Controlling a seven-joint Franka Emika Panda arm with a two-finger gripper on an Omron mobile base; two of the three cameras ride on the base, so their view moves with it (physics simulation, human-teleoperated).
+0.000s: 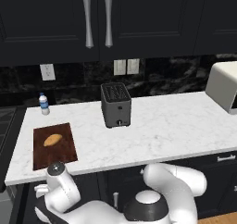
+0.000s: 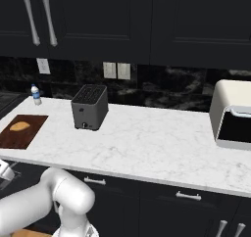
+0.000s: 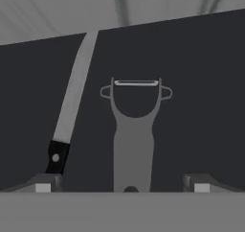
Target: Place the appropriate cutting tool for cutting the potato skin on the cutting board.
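The big white arm [image 1: 152, 195] bends low in front of the counter [image 1: 162, 130], folded down below its front edge. The hand reaches down on the left side, under the counter top.

The counter is wide and white. The toaster [image 1: 115, 104] stands near the middle with lots of bare room around it. The right base view shows a pale box-shaped machine [image 2: 233, 114] at the far right; both base views cut it off at the edge. The cutting board [image 1: 54, 146] lies flat at the left end, close to the front edge. The potato [image 1: 53, 140] sits on it, and most of the board is bare. A small bottle [image 1: 44, 103] stands behind the board, by the wall.

The hand view looks down on a dark surface. The peeler [image 3: 135, 130] lies there, between the fingertips [image 3: 43, 183] of the gripper [image 3: 122, 185]. The fingers are spread wide apart and hold nothing. The knife [image 3: 72, 106] lies just beside the peeler, apart from it.
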